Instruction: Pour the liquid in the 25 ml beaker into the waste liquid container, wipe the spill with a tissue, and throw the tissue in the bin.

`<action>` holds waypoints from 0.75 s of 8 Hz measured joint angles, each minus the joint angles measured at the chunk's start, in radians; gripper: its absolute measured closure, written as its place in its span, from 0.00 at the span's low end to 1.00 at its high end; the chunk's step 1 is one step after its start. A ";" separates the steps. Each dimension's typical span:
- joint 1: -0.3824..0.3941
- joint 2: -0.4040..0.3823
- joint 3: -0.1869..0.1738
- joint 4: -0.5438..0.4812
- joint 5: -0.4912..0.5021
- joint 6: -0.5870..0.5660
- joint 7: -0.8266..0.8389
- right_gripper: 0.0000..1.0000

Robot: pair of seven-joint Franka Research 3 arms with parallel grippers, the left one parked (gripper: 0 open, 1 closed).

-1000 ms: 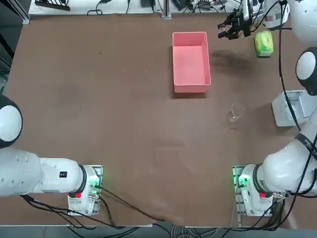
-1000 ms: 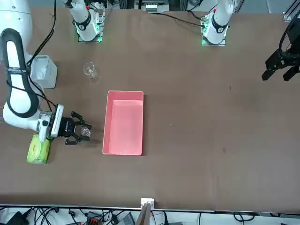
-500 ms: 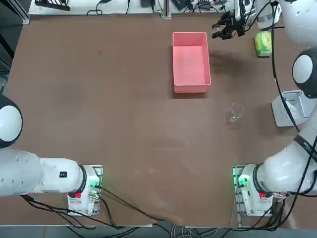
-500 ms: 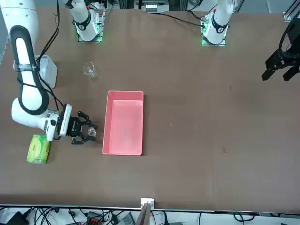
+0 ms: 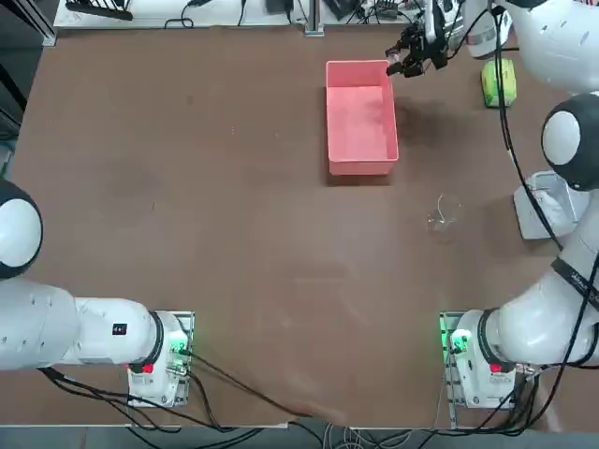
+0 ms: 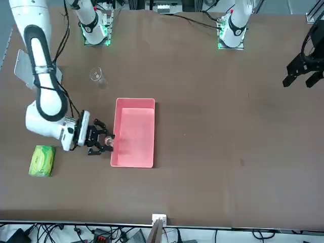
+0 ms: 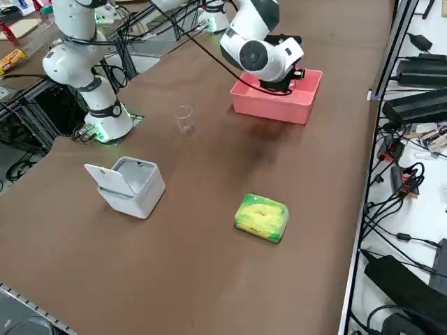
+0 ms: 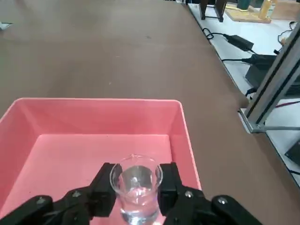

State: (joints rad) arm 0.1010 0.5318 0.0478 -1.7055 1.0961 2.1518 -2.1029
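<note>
On the tabletop point(image 7: 209, 230), the right arm point(image 7: 262, 52) reaches over the pink tray point(image 7: 276, 105), with a glass beaker point(image 7: 184, 118), grey-white box point(image 7: 129, 185) and green tissue pack point(image 7: 262, 218) nearer.

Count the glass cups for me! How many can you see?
2. A tiny beaker is held in the right gripper at the edge of the pink tray. A bigger glass beaker stands alone on the table, near the grey box.
</note>
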 joint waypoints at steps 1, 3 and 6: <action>0.048 0.000 -0.040 0.000 0.000 0.005 0.007 0.53; 0.169 0.000 -0.161 -0.002 0.000 0.009 0.026 0.53; 0.304 0.000 -0.298 -0.006 0.000 0.018 0.072 0.53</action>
State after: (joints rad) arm 0.4053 0.5317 -0.2502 -1.7113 1.0961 2.1695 -2.0305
